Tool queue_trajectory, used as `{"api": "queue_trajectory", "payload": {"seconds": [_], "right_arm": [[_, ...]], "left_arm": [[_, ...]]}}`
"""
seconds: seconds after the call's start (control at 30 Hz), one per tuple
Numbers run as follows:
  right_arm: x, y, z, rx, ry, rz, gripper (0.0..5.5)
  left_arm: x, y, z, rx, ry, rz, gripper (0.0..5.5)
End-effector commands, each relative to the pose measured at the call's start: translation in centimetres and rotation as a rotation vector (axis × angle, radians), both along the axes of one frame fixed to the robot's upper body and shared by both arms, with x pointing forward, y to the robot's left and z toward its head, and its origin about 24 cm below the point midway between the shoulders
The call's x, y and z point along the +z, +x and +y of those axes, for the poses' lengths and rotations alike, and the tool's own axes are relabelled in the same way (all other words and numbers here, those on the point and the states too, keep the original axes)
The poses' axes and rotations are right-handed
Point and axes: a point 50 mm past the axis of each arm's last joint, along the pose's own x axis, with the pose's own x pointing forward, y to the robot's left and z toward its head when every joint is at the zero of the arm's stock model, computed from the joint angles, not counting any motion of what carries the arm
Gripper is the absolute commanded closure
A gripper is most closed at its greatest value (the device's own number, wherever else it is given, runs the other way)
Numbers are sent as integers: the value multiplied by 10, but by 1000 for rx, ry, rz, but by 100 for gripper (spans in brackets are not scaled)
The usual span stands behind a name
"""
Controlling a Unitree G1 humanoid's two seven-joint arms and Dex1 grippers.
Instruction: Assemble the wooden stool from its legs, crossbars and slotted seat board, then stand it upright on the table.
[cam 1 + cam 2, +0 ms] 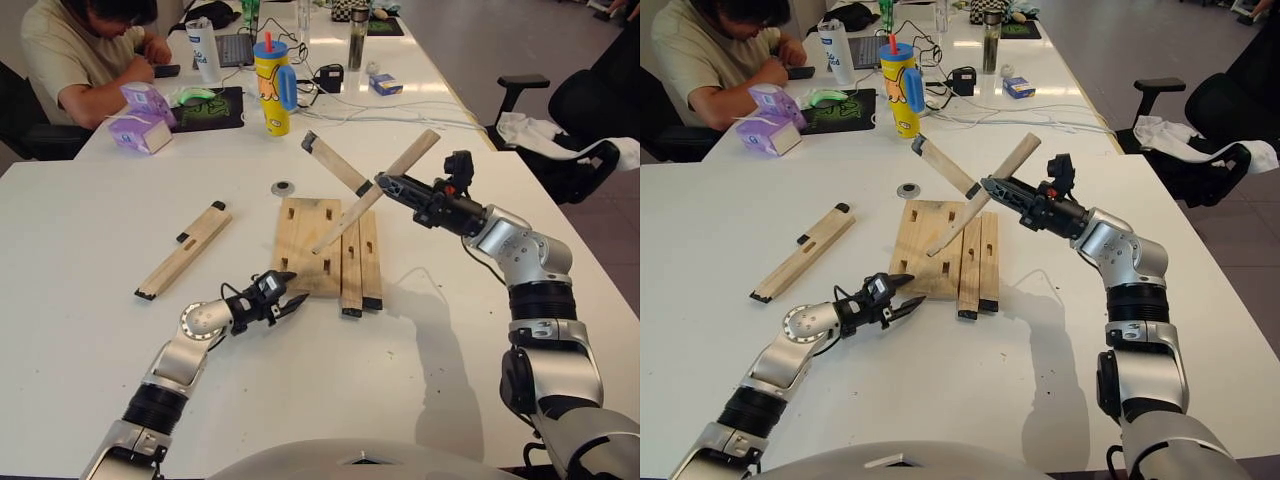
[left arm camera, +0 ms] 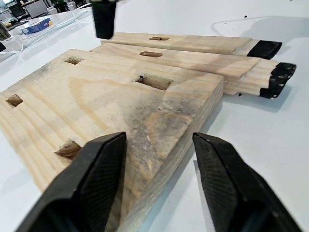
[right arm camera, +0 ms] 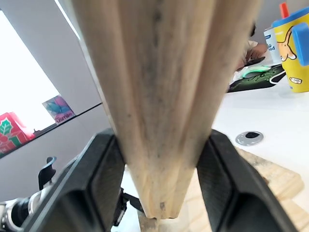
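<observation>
joined leg and crossbar, right gripper (image 1: 381, 184) clamped

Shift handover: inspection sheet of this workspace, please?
Surface: white table.
Job's things: slotted seat board lying flat; two wooden pieces beside it; two pieces apart on the robot's left; joined pieces held above the board.
Clutter: metal disc by the board; yellow cup and purple boxes on the far table.
Grippers: left gripper open at the board's near corner; right gripper shut on the joined pieces.
Cables: loose leads on the far table.
Surroundings: office chair on the right.
</observation>
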Motion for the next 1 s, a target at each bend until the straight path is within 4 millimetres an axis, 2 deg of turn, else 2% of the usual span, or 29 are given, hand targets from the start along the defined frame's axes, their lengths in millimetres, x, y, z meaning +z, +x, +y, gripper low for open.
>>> {"api": "queue_trajectory", "payload": {"seconds": [0.03, 0.33, 0.57, 0.8, 1.0], "right_arm": [[6, 3, 0, 50, -57, -29, 343], [-7, 10, 8, 71, -177, -94, 344], [-13, 6, 20, 202, -335, -164, 344], [-6, 4, 22, 293, -384, -211, 344], [2, 5, 24, 314, -331, -212, 344]], "left_arm": [[-19, -10, 9, -28, 103, 121, 295], [-32, -25, 12, -89, 140, 235, 295], [-36, -29, 15, -85, 140, 267, 295], [-38, -28, 19, -70, 148, 269, 295], [-40, -29, 25, -85, 165, 289, 295]]}}
